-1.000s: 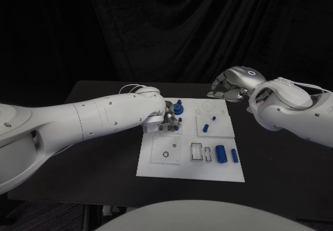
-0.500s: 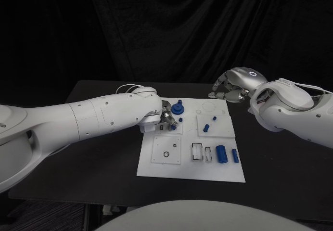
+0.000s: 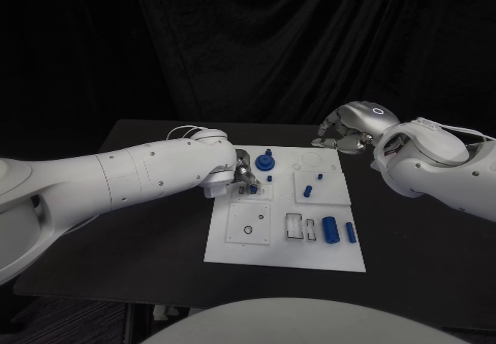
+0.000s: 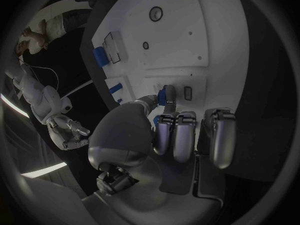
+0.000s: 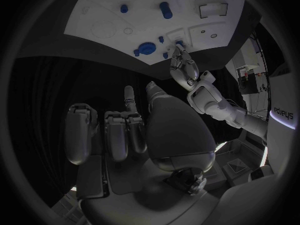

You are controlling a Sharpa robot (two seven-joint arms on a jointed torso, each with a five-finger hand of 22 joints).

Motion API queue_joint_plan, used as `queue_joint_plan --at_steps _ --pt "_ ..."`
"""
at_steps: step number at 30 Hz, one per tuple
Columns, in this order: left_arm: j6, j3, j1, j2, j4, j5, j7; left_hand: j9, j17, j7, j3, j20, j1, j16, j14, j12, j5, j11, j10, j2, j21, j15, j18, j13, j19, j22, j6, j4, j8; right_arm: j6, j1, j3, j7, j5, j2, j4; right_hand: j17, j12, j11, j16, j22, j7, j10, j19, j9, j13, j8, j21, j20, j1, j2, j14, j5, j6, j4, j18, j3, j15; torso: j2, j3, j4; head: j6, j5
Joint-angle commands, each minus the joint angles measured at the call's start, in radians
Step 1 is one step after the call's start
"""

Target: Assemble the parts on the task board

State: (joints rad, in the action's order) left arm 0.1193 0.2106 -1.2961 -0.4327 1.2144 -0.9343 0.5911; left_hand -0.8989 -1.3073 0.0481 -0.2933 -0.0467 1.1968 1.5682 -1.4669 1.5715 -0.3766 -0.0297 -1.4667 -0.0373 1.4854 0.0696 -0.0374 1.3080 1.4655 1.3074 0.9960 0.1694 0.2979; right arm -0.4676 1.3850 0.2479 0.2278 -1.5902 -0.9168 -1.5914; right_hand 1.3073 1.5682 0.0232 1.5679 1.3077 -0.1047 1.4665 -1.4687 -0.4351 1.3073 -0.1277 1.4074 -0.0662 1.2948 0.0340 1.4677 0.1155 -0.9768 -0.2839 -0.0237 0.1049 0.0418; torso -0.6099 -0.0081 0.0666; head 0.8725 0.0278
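Note:
The white task board (image 3: pixel 234 247) lies mid-table. My left hand (image 3: pixel 244 178) hovers over its far-left corner and pinches a small blue part (image 4: pixel 166 95) between thumb and a finger, just beside a small rectangular slot (image 4: pixel 188 92). A blue round part with a peg (image 3: pixel 266 163) stands right behind that hand. On the board lie a few small blue pegs (image 3: pixel 307 190), a thick blue cylinder (image 3: pixel 329 229) and a slim blue one (image 3: pixel 350 231). My right hand (image 3: pixel 341 133) hangs beyond the board's far-right corner, fingers (image 5: pixel 119 130) curled in, holding nothing.
A black ring (image 3: pixel 247 230) marks the near-left plate of the board, and white slotted frames (image 3: pixel 294 226) sit beside the thick cylinder. Bare black table (image 3: pixel 135 244) lies left, right and in front of the board. A dark curtain hangs behind.
My left hand has drifted slightly to the left and away from me, still pinching the blue part. The right hand has hardly moved.

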Motion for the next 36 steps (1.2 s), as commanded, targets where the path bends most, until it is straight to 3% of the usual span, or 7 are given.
queue_joint_plan --at_steps 1,18,25,36 --pt "-0.007 0.000 0.003 -0.003 0.004 0.001 -0.010 -0.002 -0.263 -0.006 -0.013 0.002 0.010 0.003 -0.104 -0.001 -0.007 0.005 -0.104 0.001 -0.004 0.000 0.002 0.263 0.002 0.162 0.008 -0.006 -0.004 0.004 -0.003 -0.001 0.017 -0.003 -0.002 0.000 0.263 0.003 0.009 0.003 0.211 -0.002 0.104 -0.026 0.002 0.263 0.005 -0.003 -0.007 0.002 -0.005 0.103 0.004 -0.004 -0.001 -0.016 -0.006 -0.008 -0.001 -0.0009 0.0000 0.000 0.001" --pt "-0.004 0.000 0.004 -0.005 0.005 0.001 -0.009 -0.005 -0.263 -0.006 -0.025 0.002 0.004 0.003 -0.104 -0.001 -0.003 0.005 -0.104 0.004 -0.008 0.000 0.000 0.263 -0.002 0.159 0.009 -0.006 -0.006 0.007 -0.005 -0.001 0.018 -0.003 -0.001 0.002 0.263 0.003 0.009 0.003 0.210 -0.002 0.104 -0.026 0.002 0.263 0.005 -0.004 -0.007 0.003 -0.006 0.103 0.004 -0.005 0.000 -0.016 -0.006 -0.008 -0.002 -0.0007 -0.0004 0.000 0.005" --pt "0.001 0.000 0.005 -0.005 0.008 0.001 -0.008 -0.006 -0.263 -0.006 -0.028 0.002 0.003 0.003 -0.104 -0.001 -0.002 0.005 -0.104 0.004 -0.010 0.000 0.000 0.263 -0.004 0.157 0.009 -0.006 -0.006 0.008 -0.006 -0.001 0.019 -0.003 -0.001 0.002 0.263 0.003 0.009 0.003 0.210 -0.002 0.104 -0.026 0.002 0.263 0.005 -0.004 -0.007 0.003 -0.006 0.103 0.004 -0.005 0.000 -0.016 -0.006 -0.008 -0.002 -0.0012 -0.0033 0.000 0.010" --pt "0.003 0.000 0.008 -0.012 0.021 0.001 -0.007 -0.006 -0.263 -0.006 -0.031 0.002 0.001 0.003 -0.104 -0.001 -0.002 0.005 -0.104 0.004 -0.012 0.000 -0.001 0.263 -0.006 0.155 0.009 -0.006 -0.007 0.010 -0.007 -0.001 0.020 -0.003 -0.001 0.003 0.263 0.003 0.009 0.003 0.210 -0.002 0.104 -0.025 0.002 0.263 0.005 -0.005 -0.008 0.003 -0.007 0.103 0.004 -0.006 0.000 -0.016 -0.006 -0.008 -0.002 -0.0002 -0.0016 0.000 0.010"
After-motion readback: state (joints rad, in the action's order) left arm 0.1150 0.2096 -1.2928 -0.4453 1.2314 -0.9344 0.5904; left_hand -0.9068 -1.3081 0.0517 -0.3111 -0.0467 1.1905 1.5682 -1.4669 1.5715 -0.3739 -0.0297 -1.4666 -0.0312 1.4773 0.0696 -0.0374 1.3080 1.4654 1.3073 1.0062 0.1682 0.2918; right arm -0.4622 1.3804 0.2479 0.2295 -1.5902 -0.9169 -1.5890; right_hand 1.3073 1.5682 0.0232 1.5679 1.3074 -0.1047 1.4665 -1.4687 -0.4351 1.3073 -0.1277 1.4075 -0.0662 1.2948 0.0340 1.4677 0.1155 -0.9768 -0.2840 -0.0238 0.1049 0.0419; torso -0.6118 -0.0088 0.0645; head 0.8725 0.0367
